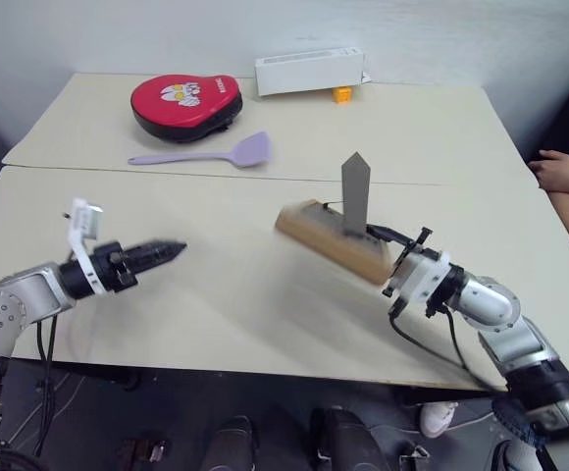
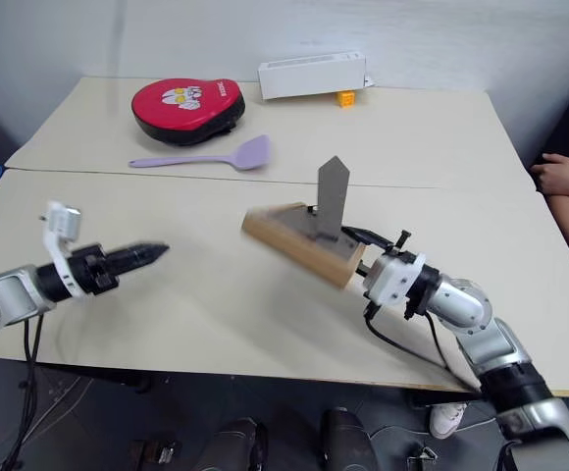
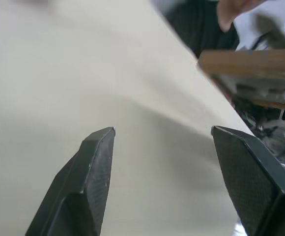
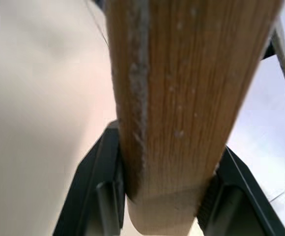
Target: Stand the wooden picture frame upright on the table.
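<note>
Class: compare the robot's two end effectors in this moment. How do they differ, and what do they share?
The right end effector is clamped on the wooden frame; the left end effector holds nothing. The right's fingers press the frame's edge; the left's fingers stand wide apart. The right sits at the frame; the left is well away from it. Both hover over the table and have black fingers.

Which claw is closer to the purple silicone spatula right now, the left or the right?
Left. The left claw hangs open over the table, below the purple silicone spatula; the right claw sits farther off, clamped on the light wooden picture frame.
</note>
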Robot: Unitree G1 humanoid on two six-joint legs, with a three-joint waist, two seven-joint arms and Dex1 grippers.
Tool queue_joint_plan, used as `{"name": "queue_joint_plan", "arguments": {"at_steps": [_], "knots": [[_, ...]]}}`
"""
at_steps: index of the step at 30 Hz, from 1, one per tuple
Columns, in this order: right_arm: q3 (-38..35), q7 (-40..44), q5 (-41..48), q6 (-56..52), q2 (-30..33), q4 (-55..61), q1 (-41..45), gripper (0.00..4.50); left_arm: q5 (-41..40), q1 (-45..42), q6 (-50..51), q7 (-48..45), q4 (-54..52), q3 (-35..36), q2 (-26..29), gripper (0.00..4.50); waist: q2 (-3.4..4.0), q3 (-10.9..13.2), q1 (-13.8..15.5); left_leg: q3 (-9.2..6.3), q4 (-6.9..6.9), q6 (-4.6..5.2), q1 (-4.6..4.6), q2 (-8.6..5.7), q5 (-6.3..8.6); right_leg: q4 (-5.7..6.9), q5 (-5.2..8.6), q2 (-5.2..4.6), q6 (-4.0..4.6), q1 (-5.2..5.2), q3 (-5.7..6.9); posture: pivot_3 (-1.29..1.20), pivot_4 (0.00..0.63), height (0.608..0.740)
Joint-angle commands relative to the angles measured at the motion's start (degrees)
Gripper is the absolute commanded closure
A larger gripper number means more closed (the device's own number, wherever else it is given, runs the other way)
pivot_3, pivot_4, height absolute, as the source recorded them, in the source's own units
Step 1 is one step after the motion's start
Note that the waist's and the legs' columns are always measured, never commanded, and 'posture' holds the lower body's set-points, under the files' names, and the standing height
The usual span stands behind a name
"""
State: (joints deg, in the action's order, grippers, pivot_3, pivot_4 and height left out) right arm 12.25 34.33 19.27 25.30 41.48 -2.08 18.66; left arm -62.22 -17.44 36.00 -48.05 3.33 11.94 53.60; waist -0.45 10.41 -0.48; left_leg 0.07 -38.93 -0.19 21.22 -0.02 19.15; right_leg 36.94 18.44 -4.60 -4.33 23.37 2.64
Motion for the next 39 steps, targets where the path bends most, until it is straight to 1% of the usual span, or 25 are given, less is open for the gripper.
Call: {"name": "queue_joint_plan", "arguments": {"at_steps": [1,2,3,4,6,8,10,12,15,17,20,23,27,30,31,32,35,39], "knots": [[-6.3,6.6,23.0,-24.9,3.6,7.5,-1.2,3.23,11.7,2.5,-14.3,-4.6,-8.8,1.7,-2.6,0.09,0.07,0.0,0.4,0.00,0.04,0.06,0.00,-0.01,0.04,-0.06,-0.01,-0.04,-0.01,-0.01,-0.01,0.00,0.150,0.740],[-7.2,6.5,27.1,-32.0,4.0,7.8,-1.0,3.23,13.3,2.8,-16.3,-4.8,-9.9,1.6,-4.0,0.00,0.07,0.0,0.5,-0.01,0.06,0.11,-0.02,-0.02,0.07,-0.09,0.00,-0.09,-0.01,-0.03,0.00,0.00,0.150,0.740],[-8.2,6.3,28.4,-35.0,3.1,7.1,-0.1,3.23,14.7,3.2,-17.0,-5.2,-10.7,0.9,-4.9,0.00,0.07,0.0,0.6,-0.03,0.08,0.14,-0.04,-0.02,0.09,-0.14,0.00,-0.12,-0.01,-0.07,0.02,0.00,0.150,0.740],[-8.7,5.3,28.5,-38.1,2.0,5.5,1.4,3.23,16.2,3.6,-17.6,-5.5,-11.5,-0.1,-5.8,0.00,0.07,0.0,0.5,-0.05,0.08,0.16,-0.01,-0.02,0.10,-0.18,-0.01,-0.13,-0.01,-0.08,0.05,0.00,0.150,0.740],[-8.4,6.1,27.0,-42.2,0.2,2.8,4.2,3.23,16.9,3.5,-16.9,-5.3,-12.2,-0.9,-8.0,0.00,0.07,0.0,0.3,-0.05,0.08,0.17,0.02,-0.02,0.10,-0.18,-0.01,-0.13,-0.01,-0.04,0.06,0.00,0.150,0.740],[-6.6,7.1,21.1,-41.2,-2.5,-3.5,7.6,3.23,18.1,3.3,-17.1,-6.5,-12.3,-1.9,-9.3,0.00,0.07,0.0,-0.1,0.02,0.16,0.16,0.01,-0.02,0.10,-0.11,-0.01,-0.09,-0.02,0.04,0.02,0.00,0.150,0.740],[-6.5,7.4,16.4,-38.3,-5.6,-10.0,10.4,3.23,19.4,3.0,-17.7,-7.5,-11.9,-2.1,-10.1,0.00,0.07,0.0,-0.3,0.08,0.20,0.13,0.02,-0.02,0.08,-0.05,-0.01,-0.03,-0.02,0.11,0.01,0.00,0.150,0.740],[-7.9,8.6,15.8,-39.8,-8.6,-15.2,12.5,3.23,20.0,2.6,-17.8,-8.9,-11.5,-2.5,-10.5,0.00,0.07,0.0,-0.3,0.12,0.23,0.13,0.04,-0.02,0.08,-0.04,-0.01,-0.01,-0.02,0.16,-0.01,0.00,0.150,0.740],[-8.4,12.0,14.7,-41.3,-11.2,-19.9,13.1,3.23,20.8,2.2,-18.1,-10.4,-10.6,-2.5,-11.2,0.00,0.07,0.0,-0.3,0.14,0.25,0.13,0.07,-0.02,0.08,-0.05,-0.01,0.00,-0.02,0.16,0.00,0.00,0.150,0.740],[-11.1,11.7,16.7,-44.6,-13.2,-21.8,13.4,3.23,21.5,2.0,-18.5,-11.3,-9.9,-2.4,-11.5,0.00,0.07,0.0,-0.5,0.14,0.23,0.13,0.07,-0.02,0.08,-0.03,-0.03,0.00,-0.04,0.14,0.00,0.00,0.150,0.740],[-11.3,13.8,15.2,-47.9,-13.6,-23.0,13.0,3.23,22.6,1.7,-19.0,-12.5,-8.5,-2.0,-11.7,0.00,0.07,0.0,-0.7,0.14,0.22,0.13,0.03,-0.01,0.08,-0.03,-0.03,0.00,-0.04,0.11,0.00,0.00,0.150,0.740],[-12.9,12.8,15.0,-50.5,-14.5,-24.1,13.3,3.23,23.4,1.6,-19.5,-13.4,-7.5,-1.8,-12.1,0.00,0.07,0.0,-0.9,0.12,0.24,0.13,0.02,-0.01,0.08,-0.03,-0.03,0.00,-0.04,0.11,0.00,0.00,0.150,0.740],[-11.3,13.4,8.8,-46.1,-13.8,-24.9,13.1,3.23,24.3,1.2,-19.9,-13.7,-6.6,-1.5,-12.6,0.00,0.07,0.0,-1.0,0.12,0.23,0.13,-0.01,-0.01,0.08,-0.04,-0.03,0.00,-0.04,0.09,-0.01,0.00,0.150,0.740],[-12.2,13.1,7.5,-45.4,-14.0,-24.7,13.0,3.23,24.8,0.8,-20.0,-13.8,-6.1,-1.4,-12.7,0.00,0.08,0.0,-1.0,0.13,0.23,0.13,-0.04,-0.01,0.08,-0.02,-0.03,-0.01,-0.04,0.08,-0.02,0.00,0.150,0.740],[-13.1,13.3,8.5,-46.9,-14.1,-24.4,12.9,2.51,24.9,0.7,-20.1,-13.8,-6.0,-1.4,-12.7,0.00,0.07,0.0,-1.0,0.13,0.23,0.12,-0.04,-0.01,0.08,-0.02,-0.03,-0.01,-0.04,0.08,-0.02,0.00,0.150,0.740],[-13.5,14.0,8.3,-46.3,-14.1,-23.8,12.6,2.32,25.0,0.6,-20.0,-13.9,-5.9,-1.4,-12.6,0.00,0.06,0.0,-1.0,0.13,0.23,0.12,-0.04,-0.01,0.08,-0.02,-0.03,-0.01,-0.04,0.08,-0.02,0.00,0.150,0.740],[-14.1,14.7,7.2,-45.3,-13.5,-22.4,11.5,1.31,25.2,0.4,-20.1,-14.1,-5.5,-1.4,-12.5,0.00,0.06,0.0,-1.0,0.12,0.23,0.13,0.00,-0.02,0.08,-0.03,-0.03,-0.02,-0.05,0.09,-0.02,0.00,0.150,0.740],[-15.6,16.9,7.7,-46.7,-10.2,-17.4,7.8,0.04,26.1,0.7,-20.4,-14.5,-4.5,-1.1,-12.0,0.00,0.06,0.0,-0.4,0.09,0.21,0.13,0.00,-0.05,0.08,-0.05,-0.03,-0.05,-0.06,0.07,0.00,0.00,0.150,0.740]]}}
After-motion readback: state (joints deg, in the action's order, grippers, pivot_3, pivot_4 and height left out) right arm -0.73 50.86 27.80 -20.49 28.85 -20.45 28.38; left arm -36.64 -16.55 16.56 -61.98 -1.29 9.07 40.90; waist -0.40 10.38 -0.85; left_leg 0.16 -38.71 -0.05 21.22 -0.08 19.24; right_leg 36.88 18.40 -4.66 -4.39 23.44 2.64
